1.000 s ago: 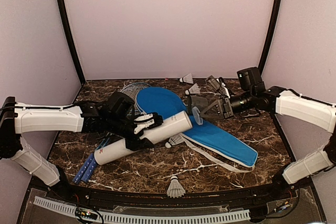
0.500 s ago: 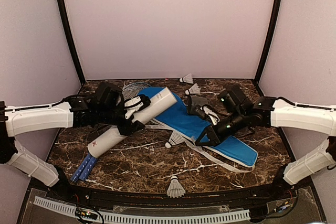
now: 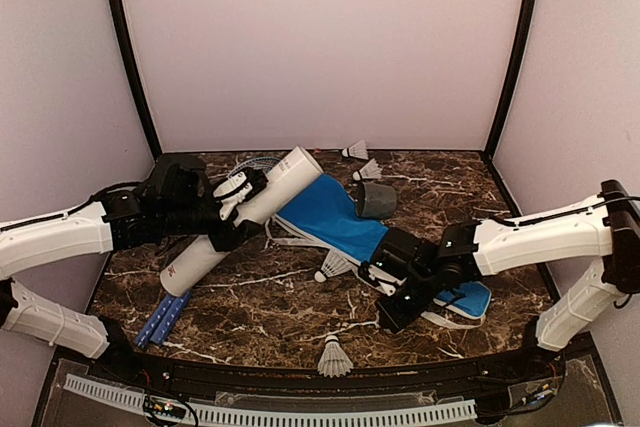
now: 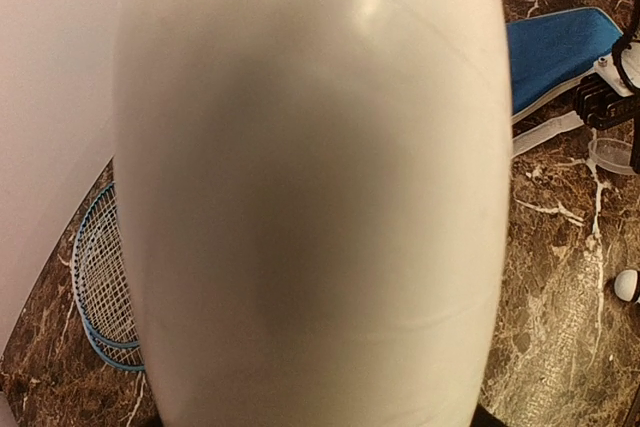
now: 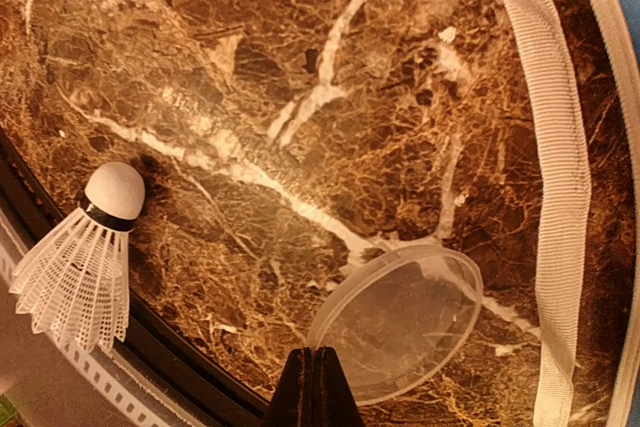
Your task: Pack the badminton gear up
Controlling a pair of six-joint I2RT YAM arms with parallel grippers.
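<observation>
My left gripper [image 3: 240, 209] is shut round the middle of the long white tube [image 3: 262, 202], which is held tilted with its open end up toward the back. The tube [image 4: 310, 187] fills the left wrist view and hides the fingers. My right gripper [image 5: 313, 372] is shut, its tips pinching the rim of a clear round lid [image 5: 400, 322] low over the table, near the front. The blue zip bag [image 3: 335, 217] lies across the middle. Two blue-handled rackets [image 3: 165, 319] lie under the tube at the left. One shuttlecock [image 5: 85, 257] rests at the front edge.
A dark grey cap [image 3: 375, 200] sits on the bag's back edge. More shuttlecocks lie beside the bag [image 3: 330, 267] and at the back wall [image 3: 355, 150]. The bag's white strap [image 5: 560, 197] trails on the marble table [image 3: 280, 307]. The table's black front rim [image 5: 60, 237] is close to my right gripper.
The left arm has drawn the tube back and to the left, raising its far end. The right arm has swung from the back right down to the front middle with the lid.
</observation>
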